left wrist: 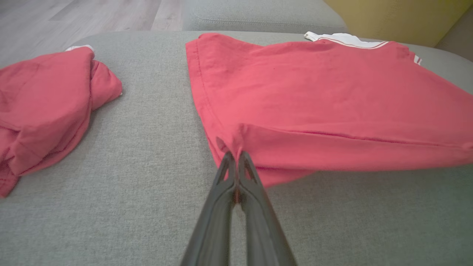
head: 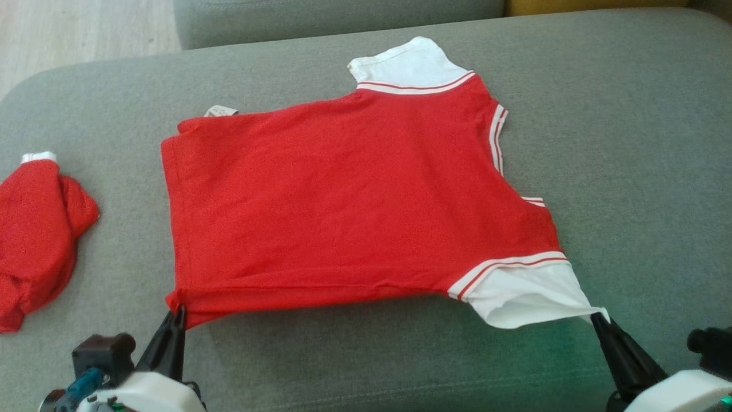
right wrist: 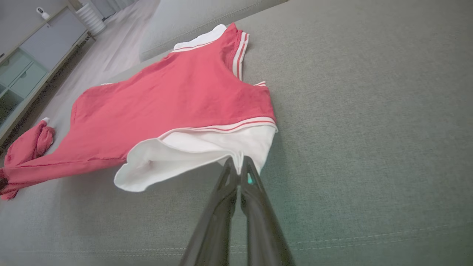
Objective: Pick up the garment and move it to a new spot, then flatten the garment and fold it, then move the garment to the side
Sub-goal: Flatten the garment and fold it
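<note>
Low in the head view, the left pincer (head: pixel 180 316) is clamped on the near hem corner of the red shirt (head: pixel 343 200). The right pincer (head: pixel 598 321) is clamped on the edge of its white sleeve (head: pixel 526 297). The shirt lies spread on the grey sofa cushion (head: pixel 640 171), and a crumpled red garment (head: pixel 34 234) sits apart at the left.

From the left wrist, both dark fingers (left wrist: pixel 221 177) meet on a pinch of red hem, the shirt's near edge raised slightly off the cushion.

From the right wrist, the fingers (right wrist: pixel 255 177) close on the sleeve's rim (right wrist: pixel 207 151), which hangs just above the cushion.
</note>
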### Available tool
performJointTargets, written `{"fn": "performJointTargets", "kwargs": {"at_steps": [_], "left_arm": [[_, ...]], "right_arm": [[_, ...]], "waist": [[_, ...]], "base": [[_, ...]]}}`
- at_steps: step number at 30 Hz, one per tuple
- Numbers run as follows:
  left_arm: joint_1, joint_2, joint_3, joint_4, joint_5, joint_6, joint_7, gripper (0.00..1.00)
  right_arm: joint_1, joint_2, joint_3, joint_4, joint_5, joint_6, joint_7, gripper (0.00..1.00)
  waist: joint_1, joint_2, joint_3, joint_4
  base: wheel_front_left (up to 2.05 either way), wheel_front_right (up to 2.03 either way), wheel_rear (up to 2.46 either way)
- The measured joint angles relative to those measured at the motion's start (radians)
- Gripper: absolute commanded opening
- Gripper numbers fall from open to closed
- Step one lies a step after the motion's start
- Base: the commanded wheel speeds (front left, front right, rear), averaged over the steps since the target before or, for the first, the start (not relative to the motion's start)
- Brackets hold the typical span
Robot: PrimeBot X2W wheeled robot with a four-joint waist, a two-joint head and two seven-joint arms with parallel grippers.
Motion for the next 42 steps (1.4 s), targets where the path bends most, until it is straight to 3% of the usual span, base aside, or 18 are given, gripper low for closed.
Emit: {"fn": "performJointTargets", "kwargs": {"at_steps": [7,16,23,28,29,30,31,36,42], "left_arm": [[-0.015,0.007,-0.019,-0.007,-0.027,-0.016,0.064,0.00],[-0.202,0.026,-0.040,0.111,-0.106,-0.086,0.191,0.00],[-0.325,0.025,-0.043,0.212,-0.141,-0.117,0.203,0.00],[-0.408,0.020,-0.049,0.294,-0.143,-0.139,0.148,0.00],[-0.419,0.016,-0.049,0.304,-0.143,-0.139,0.132,0.05],[-0.431,0.010,-0.049,0.320,-0.143,-0.140,0.115,0.44],[-0.440,0.004,-0.049,0.334,-0.143,-0.143,0.096,1.00],[-0.451,-0.020,-0.050,0.384,-0.122,-0.138,-0.024,1.00],[-0.436,-0.044,-0.045,0.364,-0.057,-0.058,-0.207,1.00]], "right_arm": [[-0.063,-0.004,0.010,0.025,-0.014,0.000,0.065,0.00],[-0.465,-0.134,0.086,0.292,0.016,0.000,0.047,0.00],[-0.722,-0.196,0.163,0.536,0.051,0.000,-0.031,0.00],[-0.845,-0.224,0.251,0.694,0.086,0.000,-0.165,0.00],[-0.859,-0.225,0.263,0.718,0.090,0.000,-0.190,0.00],[-0.869,-0.225,0.272,0.741,0.098,0.000,-0.221,0.94],[-0.874,-0.226,0.281,0.759,0.103,0.000,-0.245,1.00],[-0.878,-0.230,0.330,0.806,0.103,0.000,-0.394,1.00],[-0.831,-0.249,0.310,0.740,0.025,0.000,-0.580,1.00]], "waist": [[0.0000,0.0000,0.024,0.014],[0.0000,0.0000,0.103,0.052],[0.0000,0.0000,0.155,0.093],[0.0000,-0.0001,0.182,0.112],[0.0000,0.0000,0.184,0.113],[0.0000,-0.0001,0.185,0.113],[0.0000,0.0000,0.186,0.113],[0.0001,0.0000,0.183,0.106],[0.0001,-0.0001,0.165,0.092]], "base": [[0.00,0.00,0.00],[0.00,0.00,0.00],[0.00,0.00,0.00],[0.00,0.00,0.00],[0.00,0.00,0.00],[0.00,0.00,0.00],[0.00,0.00,0.00],[0.00,0.00,0.00],[0.00,0.00,0.00]]}}
